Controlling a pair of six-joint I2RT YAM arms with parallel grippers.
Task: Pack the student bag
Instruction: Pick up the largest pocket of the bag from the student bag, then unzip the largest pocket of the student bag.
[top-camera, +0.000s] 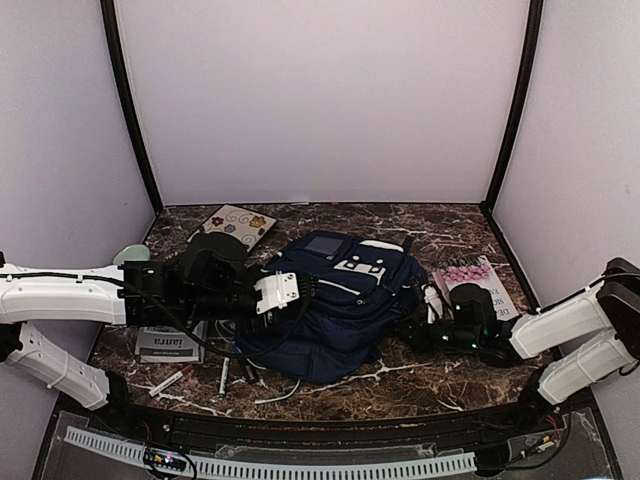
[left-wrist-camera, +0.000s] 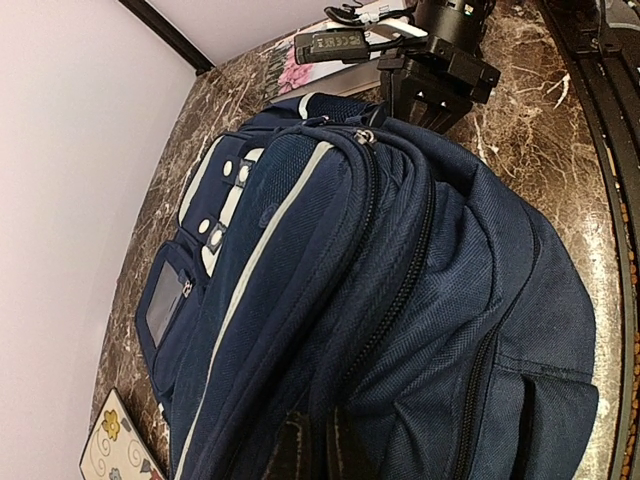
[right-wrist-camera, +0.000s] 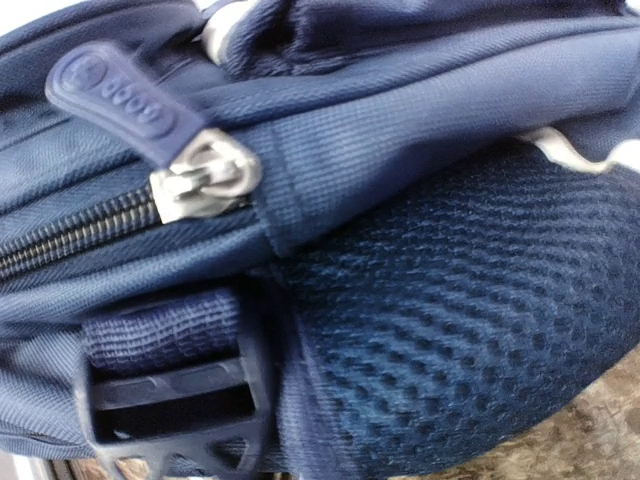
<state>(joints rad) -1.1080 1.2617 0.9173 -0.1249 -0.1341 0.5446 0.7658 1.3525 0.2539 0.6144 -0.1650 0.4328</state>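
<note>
Navy bag (top-camera: 340, 320), white-trimmed, is laid flat; its fabric is pinched by left gripper (top-camera: 305, 288); opening of right gripper (top-camera: 428, 305) cannot be told.

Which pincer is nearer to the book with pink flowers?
Right. The right pincer sits just beside the book, at the right edge of the bag; the left pincer is across the bag, at its left side.

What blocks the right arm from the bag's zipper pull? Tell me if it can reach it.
Probably yes. The right end effector is at the student bag, on its side, and the zipper pull lies close before its camera, nothing across it. Its fingers are out of that view, so alignment is unconfirmed.
</note>
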